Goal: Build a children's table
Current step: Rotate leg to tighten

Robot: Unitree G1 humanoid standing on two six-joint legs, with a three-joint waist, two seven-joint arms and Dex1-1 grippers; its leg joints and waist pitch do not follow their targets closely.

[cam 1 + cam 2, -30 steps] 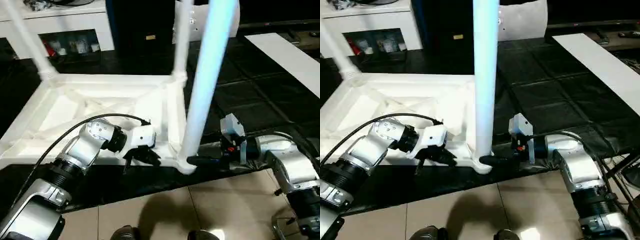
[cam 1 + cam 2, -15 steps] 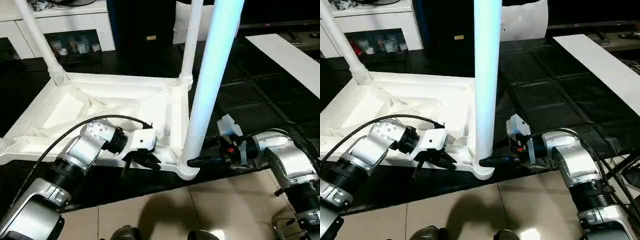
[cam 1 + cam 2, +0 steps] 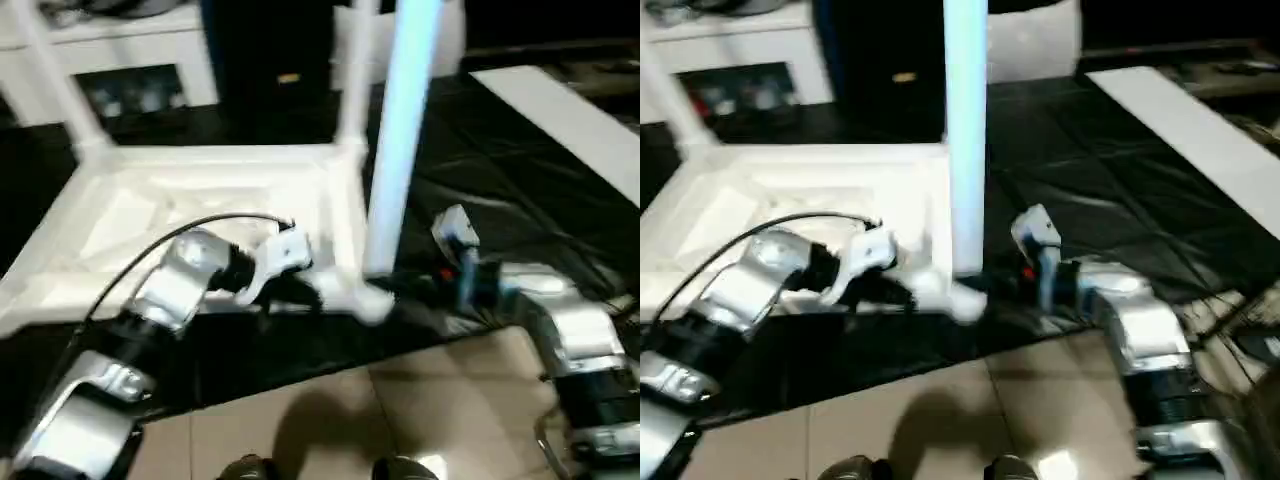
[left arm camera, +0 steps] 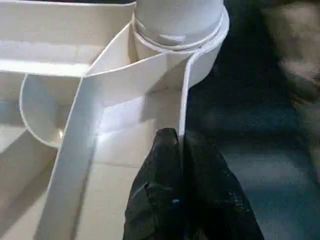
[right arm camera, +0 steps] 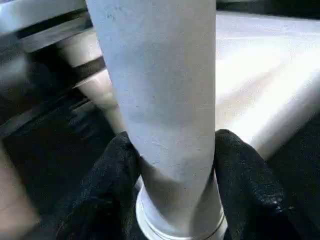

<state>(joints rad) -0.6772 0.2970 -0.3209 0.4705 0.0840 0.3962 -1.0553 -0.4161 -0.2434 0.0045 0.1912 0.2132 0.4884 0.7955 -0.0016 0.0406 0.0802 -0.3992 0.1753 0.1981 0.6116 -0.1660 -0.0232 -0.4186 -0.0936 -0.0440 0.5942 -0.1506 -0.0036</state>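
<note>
Closest to me is a strip of tan floor (image 3: pixel 440 400), then the black padded work surface (image 3: pixel 1110 190) with the table top (image 3: pixel 150 200) lying upside down on it.

I count two grippers. My left gripper (image 4: pixel 181 145) is pinched shut on the thin side wall of the table top, right by the near corner socket (image 4: pixel 200 55). My right gripper (image 5: pixel 172 165) has one black finger on each side of the near leg (image 5: pixel 160 85), squeezing it just above the socket.

I count three legs standing up in the top. The near leg (image 3: pixel 395 150) is at the corner between my two arms. A second leg (image 3: pixel 352 80) stands at the far corner behind it. A third leg (image 3: pixel 55 85) stands at the far left corner. All three are cut off by the top of the head pictures, so I cannot see their upper ends.

The head views are smeared, so my fingertips are hard to make out there. The left arm also covers part of the table top's inside. The wrist views show the grips much better: the left one shows the wall between my fingers, and the right one shows the leg sitting in its round socket.

Farthest away are a white shelf (image 3: pixel 110 50) and a white board (image 3: pixel 560 110) lying on the black surface.
</note>
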